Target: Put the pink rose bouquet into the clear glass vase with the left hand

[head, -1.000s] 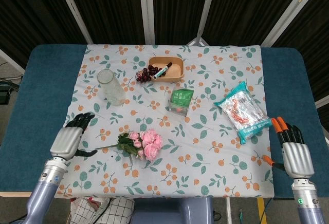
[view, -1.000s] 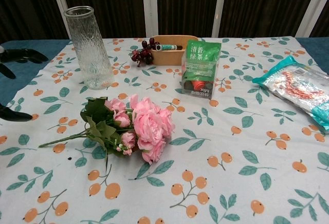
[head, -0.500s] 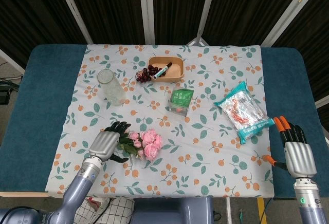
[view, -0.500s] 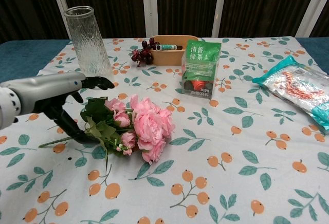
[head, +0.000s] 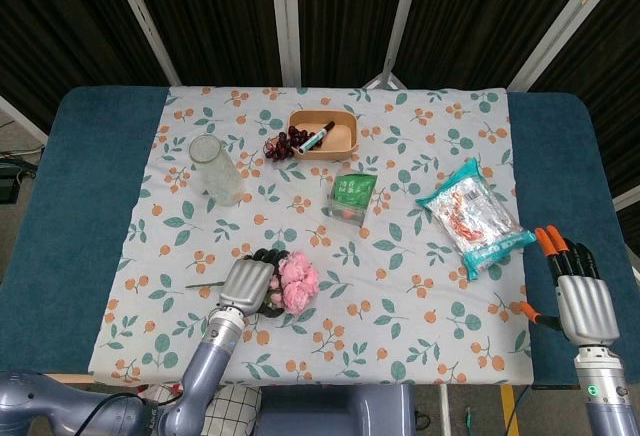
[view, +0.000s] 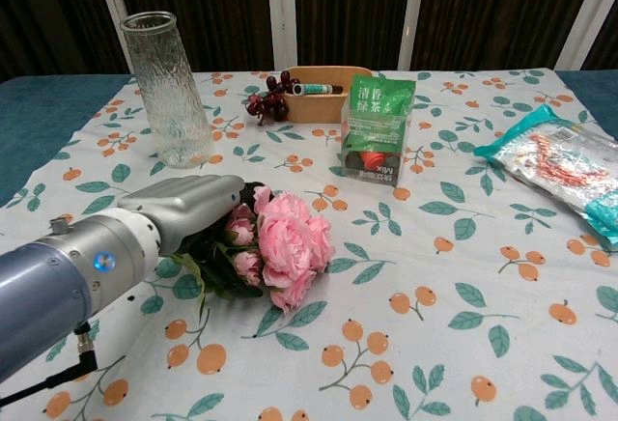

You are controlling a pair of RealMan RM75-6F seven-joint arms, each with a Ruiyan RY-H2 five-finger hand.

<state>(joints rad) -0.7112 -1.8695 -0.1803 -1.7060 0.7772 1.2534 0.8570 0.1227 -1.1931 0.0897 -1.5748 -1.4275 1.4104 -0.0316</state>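
— Where's the pink rose bouquet (view: pixel 282 247) at right now?

— Lying on its side on the floral cloth (head: pixel 420 296), near the front of the counter (head: pixel 90 156). The left hand (view: pixel 183 210) is draped over the leafy end, just behind the blooms. From the head view the hand covers the greenery and a bit of bare stem pokes out to the left.

— Has it got a grip?

— I cannot tell. The back of the hand hides part of the fingers; they are closing round the stems, but whether they have hold yet is anyone's guess. The flowers look flat on the cloth, not lifted.

— So the job's barely begun?

— I'd say so. The clear glass vase (view: pixel 167 90) stands upright and empty further back on the left, well apart from the bouquet. What's left, by my reckoning: secure the stems, raise the bunch, turn it stem-down and lower it into the vase's mouth.

— And the other arm?

— The right hand (head: pixel 579 296) sits at the counter's right edge, fingers straight and apart, holding nothing.

— Anything readable on the clutter?

— The green packet (view: pixel 378 127) standing mid-counter has Chinese characters, which look like 清香绿茶, and small lettering lower down that includes "Mix". The snack bag (view: pixel 564 168) with teal edges shows red contents but no legible print. There's a tan tray (view: pixel 311 105) at the back with a marker (view: pixel 317 89) laid on it and dark grapes (view: pixel 267 100) beside it; the marker's label is too small to read.
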